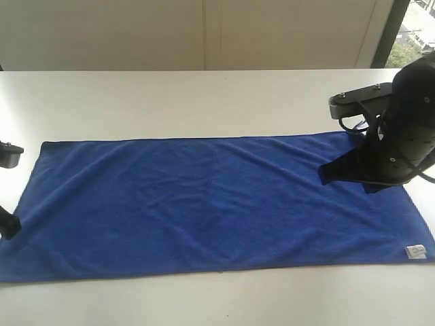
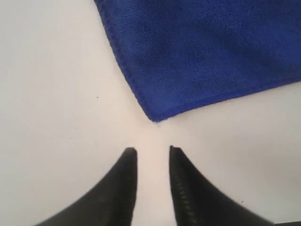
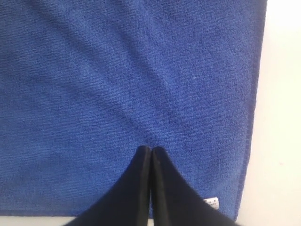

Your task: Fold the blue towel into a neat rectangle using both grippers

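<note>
Across the table (image 1: 136,95) the blue towel (image 1: 204,204) lies flat (faintly creased).

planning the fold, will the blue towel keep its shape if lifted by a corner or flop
Probably floppy: the blue towel lies flat with soft wrinkles, so a lifted corner should drape. Its fuzzy pile likely resists slipping. It looks thin, so probably light.

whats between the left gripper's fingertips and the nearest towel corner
Only bare white table. The left wrist view shows the open left gripper just short of the blue towel, corner untouched.
</note>
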